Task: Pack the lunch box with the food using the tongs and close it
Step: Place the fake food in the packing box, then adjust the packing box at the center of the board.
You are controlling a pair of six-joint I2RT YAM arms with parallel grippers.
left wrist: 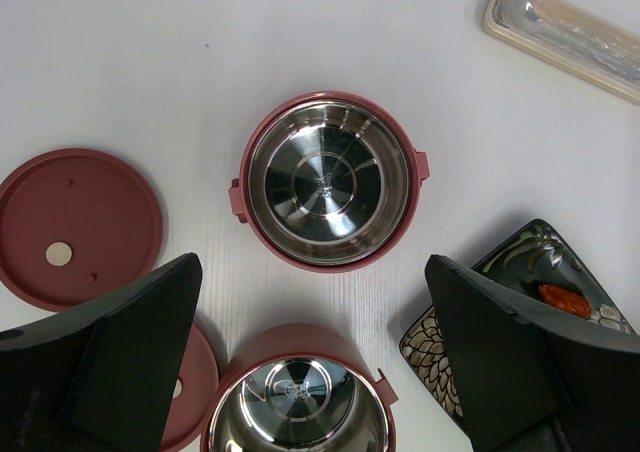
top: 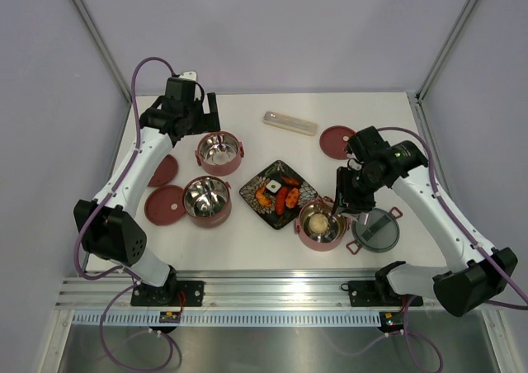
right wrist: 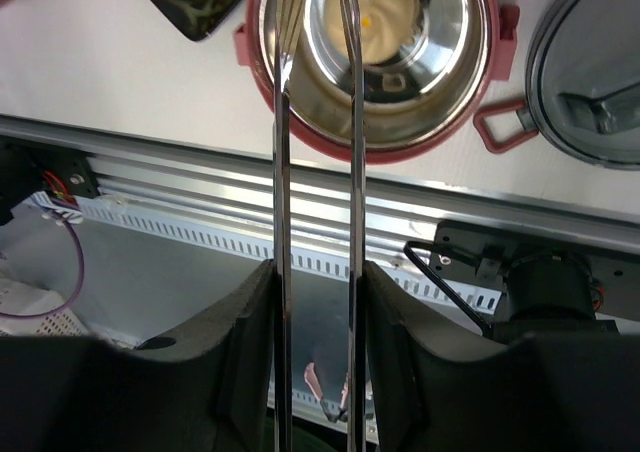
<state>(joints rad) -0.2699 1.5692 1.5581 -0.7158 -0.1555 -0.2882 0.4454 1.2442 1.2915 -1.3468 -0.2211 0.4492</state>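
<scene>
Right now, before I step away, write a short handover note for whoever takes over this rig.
Left gripper: fingers open, empty, over the empty rear dusty-red steel-lined bowl.
Right gripper: fingers shut on the slim silvery metal tongs, tips over the near-right bowl.
Done: the beige round ball lies in that bowl.
Left: orange and red pieces on the black flower-patterned plate; second empty bowl; flat dark-red disc lids and grey handled top lid all off, on the table.

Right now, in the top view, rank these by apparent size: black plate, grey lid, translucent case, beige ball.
1. black plate
2. grey lid
3. translucent case, long but narrow
4. beige ball, clearly smallest
</scene>
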